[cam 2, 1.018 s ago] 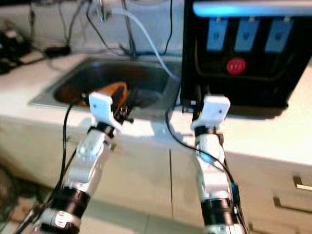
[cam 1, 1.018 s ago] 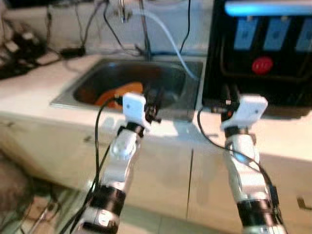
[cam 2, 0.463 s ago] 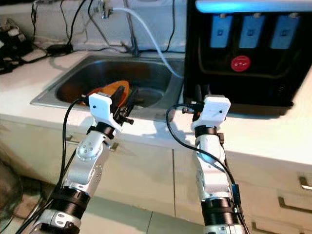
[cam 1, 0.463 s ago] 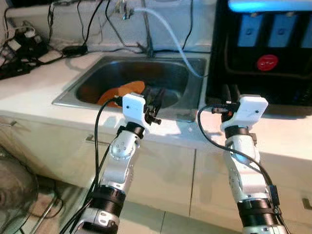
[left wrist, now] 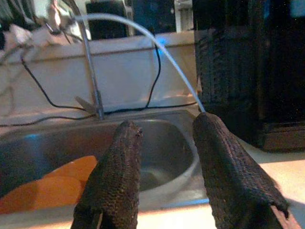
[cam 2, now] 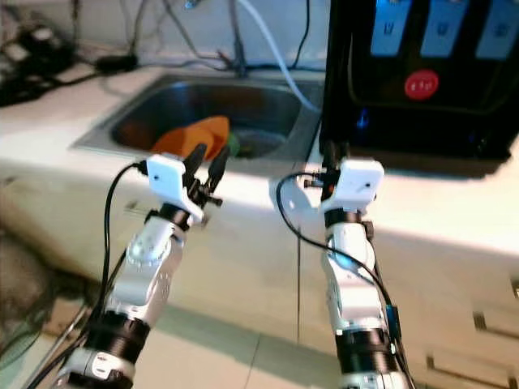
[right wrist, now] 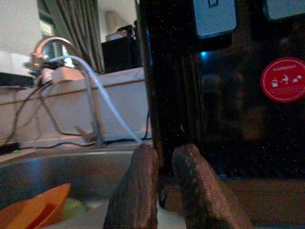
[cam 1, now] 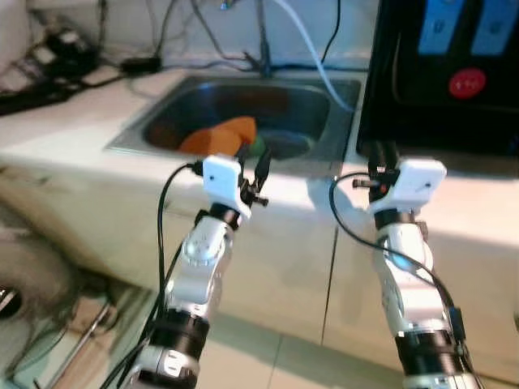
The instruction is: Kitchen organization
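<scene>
A pale counter (cam 1: 73,130) runs across the upper half of the head views, with cabinet fronts below it filling the middle. A tall black appliance (cam 1: 454,73) with a red round sticker stands in the upper right. A steel sink (cam 1: 340,121) sits at upper centre, and in it lies an orange dish (cam 1: 219,138) with something small and green just beside it. A thin faucet (left wrist: 90,71) rises behind the sink, and a pale hose (left wrist: 167,57) curves down from it to the sink's right edge. Both silver arms reach up from the bottom of the frame. The left hand (cam 1: 253,168) is at centre, at the sink's front edge, with its fingers (left wrist: 114,181) clearly apart and nothing between them. The right hand (cam 1: 381,156) is at centre right, close to the appliance, with its fingers (right wrist: 138,191) nearly together, a narrow gap showing, and holding nothing. The likely target is the orange dish, not yet reached. The risk I see is the left hand catching the sink rim or the hose as it goes in, or the right hand knocking the appliance since it is so near.
</scene>
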`<state>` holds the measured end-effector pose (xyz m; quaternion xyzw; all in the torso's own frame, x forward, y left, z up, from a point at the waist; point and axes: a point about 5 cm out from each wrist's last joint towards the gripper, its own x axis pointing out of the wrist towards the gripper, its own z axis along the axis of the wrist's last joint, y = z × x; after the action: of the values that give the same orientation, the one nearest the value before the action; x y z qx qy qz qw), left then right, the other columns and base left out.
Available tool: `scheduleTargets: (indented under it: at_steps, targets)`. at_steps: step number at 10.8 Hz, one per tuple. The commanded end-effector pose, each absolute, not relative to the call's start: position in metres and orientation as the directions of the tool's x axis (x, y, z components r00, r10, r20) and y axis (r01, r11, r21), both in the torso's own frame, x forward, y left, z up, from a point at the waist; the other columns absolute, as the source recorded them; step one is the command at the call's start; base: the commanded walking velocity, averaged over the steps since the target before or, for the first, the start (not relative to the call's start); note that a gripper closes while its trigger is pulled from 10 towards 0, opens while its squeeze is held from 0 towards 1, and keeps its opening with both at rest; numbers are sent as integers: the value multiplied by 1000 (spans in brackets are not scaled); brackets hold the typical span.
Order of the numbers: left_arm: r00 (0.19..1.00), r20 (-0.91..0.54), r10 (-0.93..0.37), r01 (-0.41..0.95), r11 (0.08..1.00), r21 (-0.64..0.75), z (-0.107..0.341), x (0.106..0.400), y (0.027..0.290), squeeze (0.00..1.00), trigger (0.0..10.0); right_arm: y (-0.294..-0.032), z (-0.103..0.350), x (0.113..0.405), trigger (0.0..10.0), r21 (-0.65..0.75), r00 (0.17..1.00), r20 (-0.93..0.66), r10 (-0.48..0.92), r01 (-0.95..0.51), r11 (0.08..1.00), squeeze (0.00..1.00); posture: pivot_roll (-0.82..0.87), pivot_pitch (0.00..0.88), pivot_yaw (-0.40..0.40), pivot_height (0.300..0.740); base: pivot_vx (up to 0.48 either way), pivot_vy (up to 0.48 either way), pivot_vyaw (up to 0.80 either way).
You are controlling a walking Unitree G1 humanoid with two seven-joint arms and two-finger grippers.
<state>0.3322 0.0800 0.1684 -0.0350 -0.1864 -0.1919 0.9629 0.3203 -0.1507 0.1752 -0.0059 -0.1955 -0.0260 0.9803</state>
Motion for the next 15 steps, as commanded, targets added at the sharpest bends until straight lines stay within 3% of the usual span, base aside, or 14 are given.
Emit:
scheduleTargets:
  at_steps: [1, 6, 9, 12, 15]
  targets:
    - [862, 382, -335, 366, 930, -10, 169, 332, 87, 0, 10000, -149, 175, 320, 10000, -1, 923, 382, -40, 44, 999, 0, 35, 0, 125, 740, -304, 0, 0]
    - [870, 363, -333, 363, 932, -14, 166, 333, 88, 0, 10000, -149, 175, 320, 10000, -4, 922, 385, -37, 42, 999, 0, 29, 0, 123, 740, -235, 0, 0]
    - [890, 247, -384, 397, 918, -2, 141, 333, 91, 0, 10000, -153, 164, 320, 10000, -2, 935, 351, -47, 51, 999, 0, 25, 0, 124, 740, 0, 0, 0]
    - [912, 36, -408, 409, 913, -6, 89, 324, 106, 0, 10000, -166, 115, 315, 10000, -29, 983, 174, -61, 67, 997, 0, 26, 0, 120, 740, 0, 0, 0]
    - [919, -238, -316, 330, 944, 20, 29, 303, 135, 0, 10000, -187, 32, 290, 10000, -37, 979, -176, -98, 93, 995, 0, 25, 0, 118, 740, 0, 0, 0]
